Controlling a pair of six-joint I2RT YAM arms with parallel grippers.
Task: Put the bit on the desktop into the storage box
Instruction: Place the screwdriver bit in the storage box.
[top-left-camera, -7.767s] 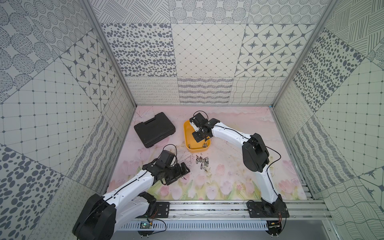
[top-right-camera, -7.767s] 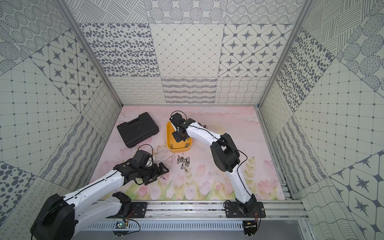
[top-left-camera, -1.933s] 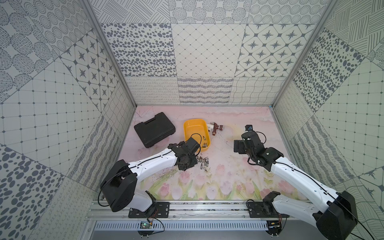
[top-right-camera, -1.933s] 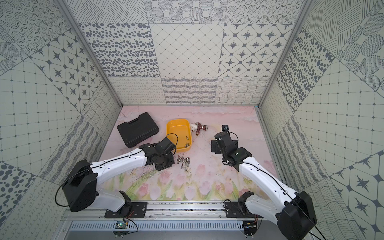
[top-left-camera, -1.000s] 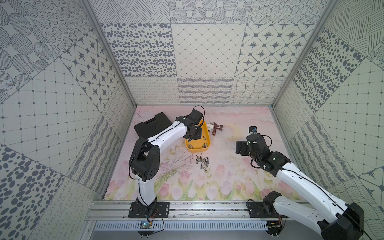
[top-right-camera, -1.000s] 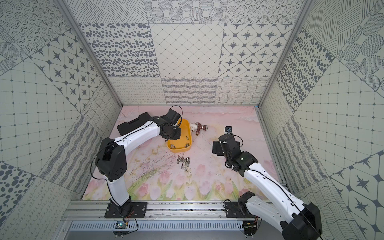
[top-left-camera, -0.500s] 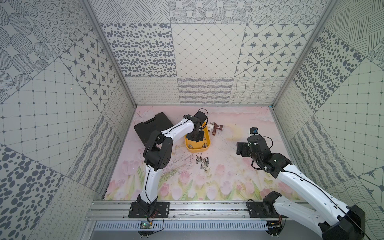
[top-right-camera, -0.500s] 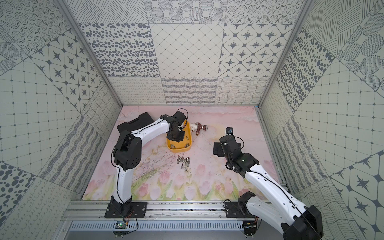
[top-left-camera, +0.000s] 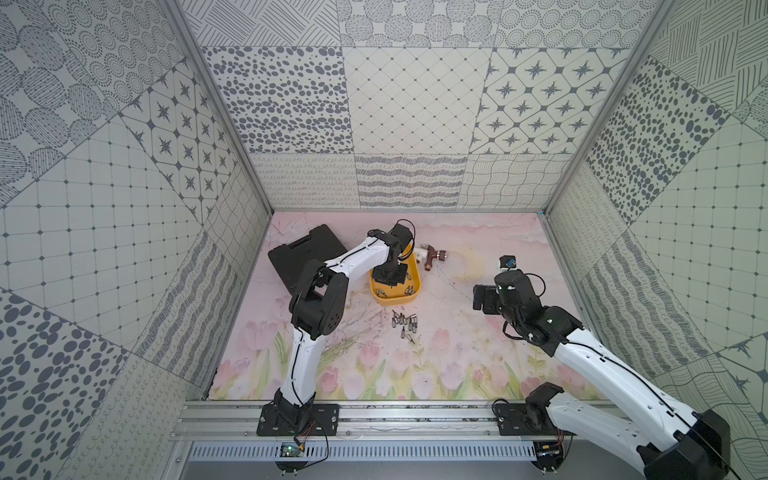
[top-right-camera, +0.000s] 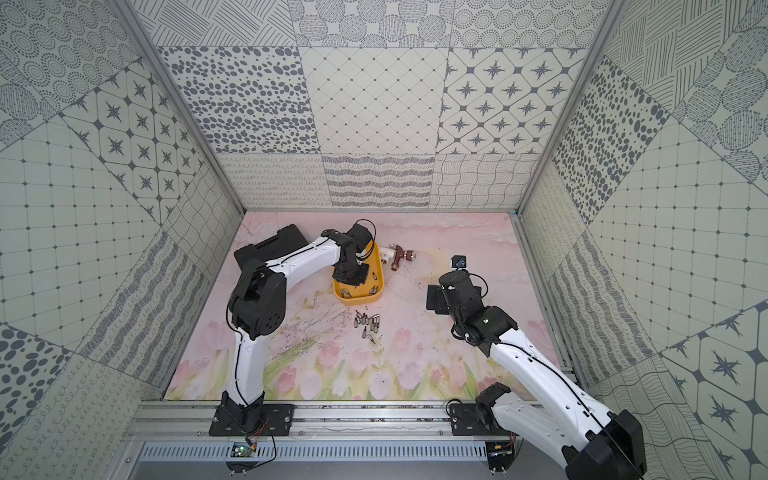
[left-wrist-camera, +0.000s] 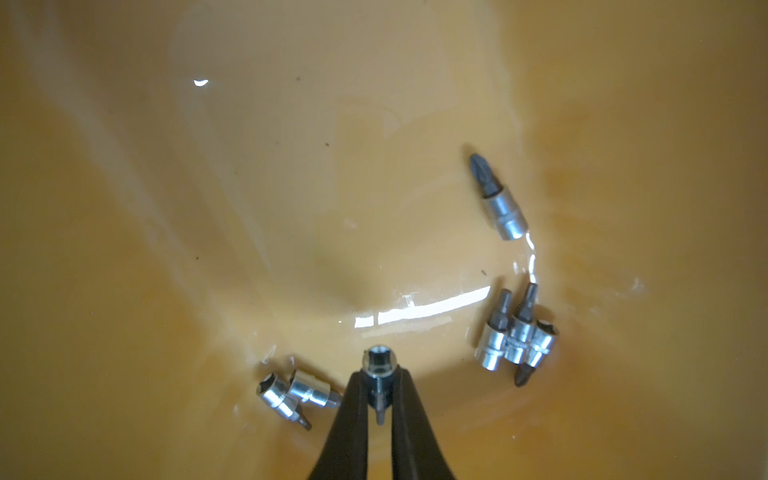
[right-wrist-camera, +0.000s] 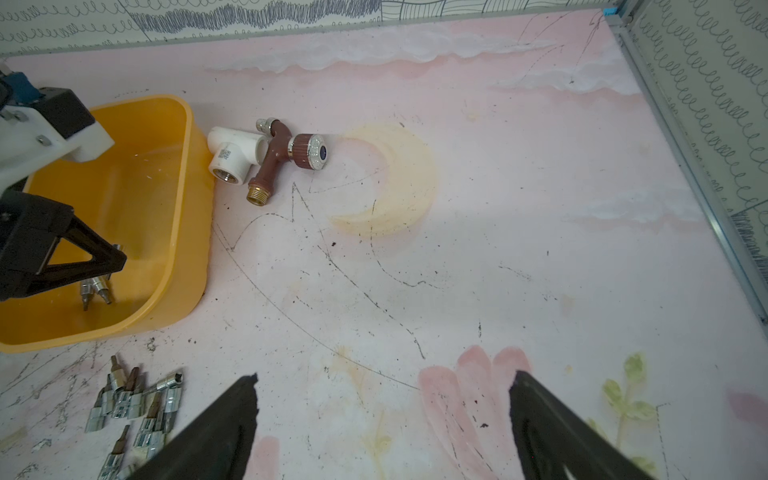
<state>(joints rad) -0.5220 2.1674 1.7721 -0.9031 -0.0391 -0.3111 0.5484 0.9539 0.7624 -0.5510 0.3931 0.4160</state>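
**What things are made of**

You see a yellow box (left-wrist-camera: 291, 166) of smooth plastic, glossy where light hits it. The bits (left-wrist-camera: 505, 212) in it are bright, shiny metal with darker tips. Your counter (right-wrist-camera: 498, 270) looks dull, scuffed and scratched. The tap (right-wrist-camera: 274, 153) mixes white and brown plastic with shiny metal ends.

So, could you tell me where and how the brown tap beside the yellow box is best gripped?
The tap lies flat on the desktop, so I'd come straight down from above and grip across its straight brown stem near the brass thread: that stretch is slim and clear, while the white fitting crowds the storage box side.
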